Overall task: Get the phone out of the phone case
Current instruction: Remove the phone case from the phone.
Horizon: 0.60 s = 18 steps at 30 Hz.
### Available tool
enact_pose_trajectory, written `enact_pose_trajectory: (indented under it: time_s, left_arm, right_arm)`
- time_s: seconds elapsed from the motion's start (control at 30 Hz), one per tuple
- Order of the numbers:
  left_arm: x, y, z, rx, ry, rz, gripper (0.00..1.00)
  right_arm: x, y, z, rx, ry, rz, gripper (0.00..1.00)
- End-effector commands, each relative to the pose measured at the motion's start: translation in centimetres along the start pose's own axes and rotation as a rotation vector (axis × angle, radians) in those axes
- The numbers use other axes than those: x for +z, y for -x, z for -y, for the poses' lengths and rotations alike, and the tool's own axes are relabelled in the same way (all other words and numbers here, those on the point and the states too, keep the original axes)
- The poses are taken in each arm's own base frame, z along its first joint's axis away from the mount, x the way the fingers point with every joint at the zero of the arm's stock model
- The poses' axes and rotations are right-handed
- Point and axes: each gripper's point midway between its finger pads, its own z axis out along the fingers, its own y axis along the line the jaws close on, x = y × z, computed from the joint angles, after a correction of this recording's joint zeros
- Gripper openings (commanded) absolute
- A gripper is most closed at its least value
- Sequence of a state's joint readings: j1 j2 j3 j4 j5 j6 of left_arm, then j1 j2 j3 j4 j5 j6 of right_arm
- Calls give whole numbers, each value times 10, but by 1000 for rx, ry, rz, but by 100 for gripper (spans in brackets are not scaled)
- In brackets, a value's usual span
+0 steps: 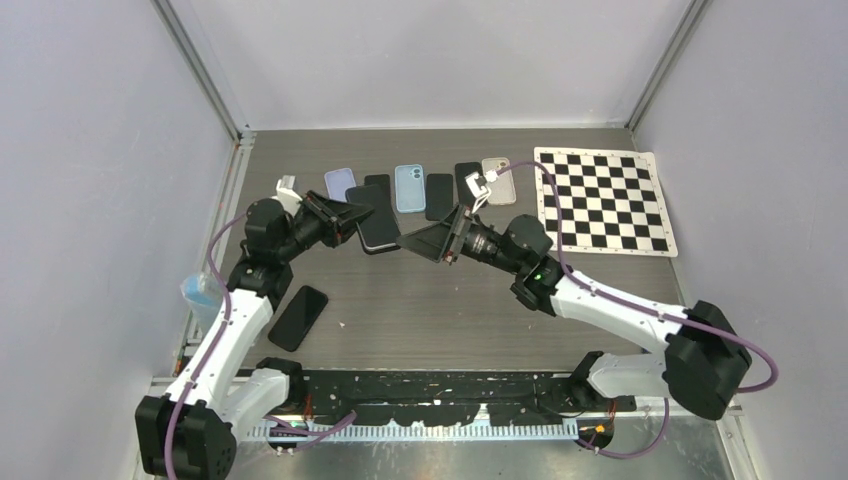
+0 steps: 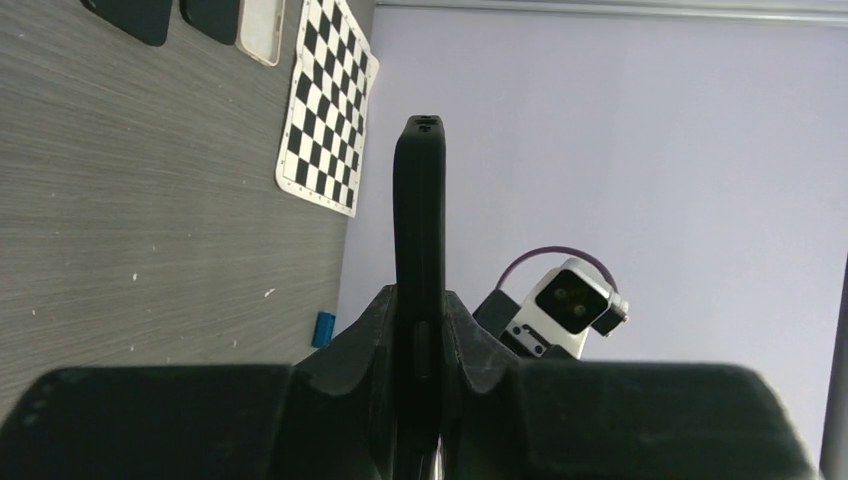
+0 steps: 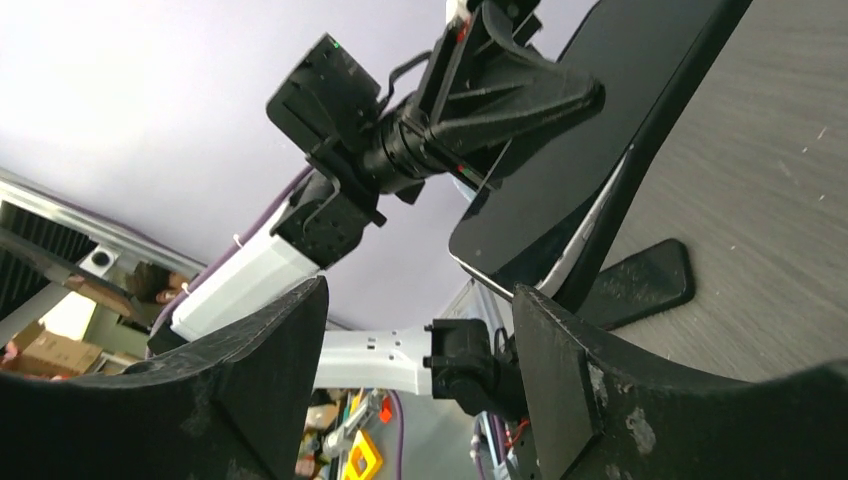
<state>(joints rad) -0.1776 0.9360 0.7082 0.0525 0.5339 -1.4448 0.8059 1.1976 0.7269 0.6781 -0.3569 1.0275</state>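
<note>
In the left wrist view the lower end of the phone case [image 2: 419,230] is hidden inside the left gripper [image 2: 420,305] and only its edge shows, while the right wrist view cuts off the phone [image 3: 545,180] at the top edge and the right gripper [image 3: 420,290] at the bottom.

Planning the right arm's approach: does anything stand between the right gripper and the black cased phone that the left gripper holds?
Nothing visible does. The black rectangular phone in its black case, clamped in the left gripper, is raised off the table; the open right gripper faces its free end across a bare gap.
</note>
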Motion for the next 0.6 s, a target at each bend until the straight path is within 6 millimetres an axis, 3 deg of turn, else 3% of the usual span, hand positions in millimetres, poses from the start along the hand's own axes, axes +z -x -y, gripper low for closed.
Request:
enact_pose_trajectory:
  time_s: [0.0,0.27,0.57]
  left_arm:
    - [-6,4,21,-59,-59,23,0]
    - [-4,-2,19,-127,-78,-16,0]
    - [-10,-7,39,-110,-122,-45,0]
  right_arm:
    - [9,-2,-42,-35,193,-47,73]
    - [24,-3,-20,10,137,-26,70]
    - [31,-2,10,56,30,18,69]
